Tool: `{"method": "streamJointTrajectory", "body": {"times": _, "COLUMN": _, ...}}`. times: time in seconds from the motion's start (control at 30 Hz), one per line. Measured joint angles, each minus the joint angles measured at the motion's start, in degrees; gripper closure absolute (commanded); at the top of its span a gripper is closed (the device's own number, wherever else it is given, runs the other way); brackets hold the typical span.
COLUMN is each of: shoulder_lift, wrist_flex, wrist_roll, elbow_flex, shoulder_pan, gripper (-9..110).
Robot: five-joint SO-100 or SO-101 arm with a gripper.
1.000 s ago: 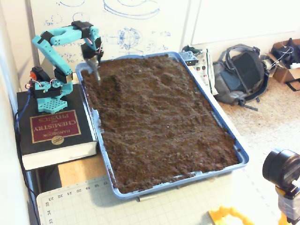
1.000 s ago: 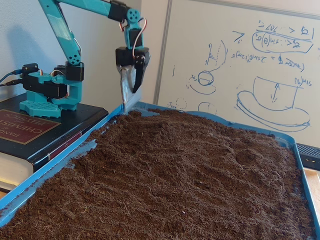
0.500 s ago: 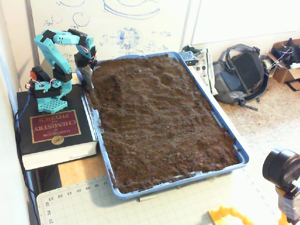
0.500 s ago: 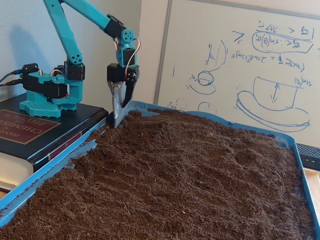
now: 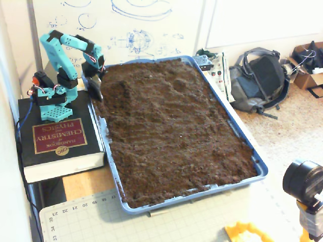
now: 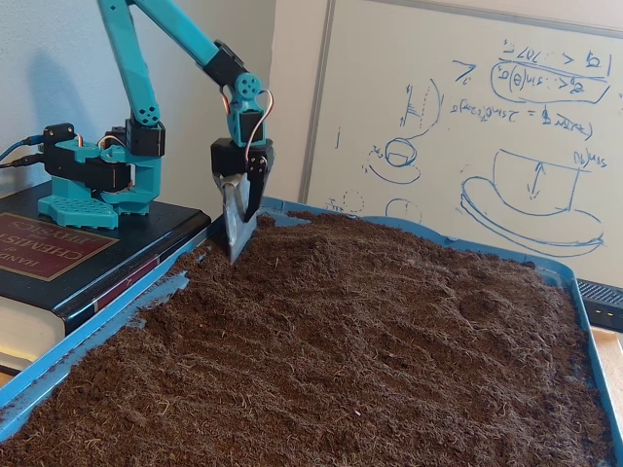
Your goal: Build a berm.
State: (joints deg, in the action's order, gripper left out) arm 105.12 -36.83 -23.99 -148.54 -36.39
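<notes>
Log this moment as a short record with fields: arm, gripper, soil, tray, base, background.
arm: teal, bent down over the tray's corner beside its base
gripper: pointing down, tip in the soil; open or shut cannot be told
soil: dark brown, fills the tray
berm: low raised mound next to the gripper
tray: blue, rectangular
base: stands on a black book
background: whiteboard with blue sketches, backpack on the floor

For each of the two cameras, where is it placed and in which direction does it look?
A fixed view: high above the tray's near end, looking down on the soil, the berm, the book and the whole arm.
Another fixed view: low at the tray's edge, looking across the soil toward the whiteboard; arm base and end effector show.
Both share the end effector at the soil, the book and the whiteboard.
</notes>
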Motion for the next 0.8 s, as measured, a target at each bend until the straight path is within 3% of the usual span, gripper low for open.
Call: {"method": "streamJointTrajectory", "body": {"times": 0.8, "shoulder_lift": -25.66, "wrist_flex": 2.64, "wrist_roll": 0.0, "elbow_flex": 24.96, "shoulder_pan": 8.0, "gripper": 101}}
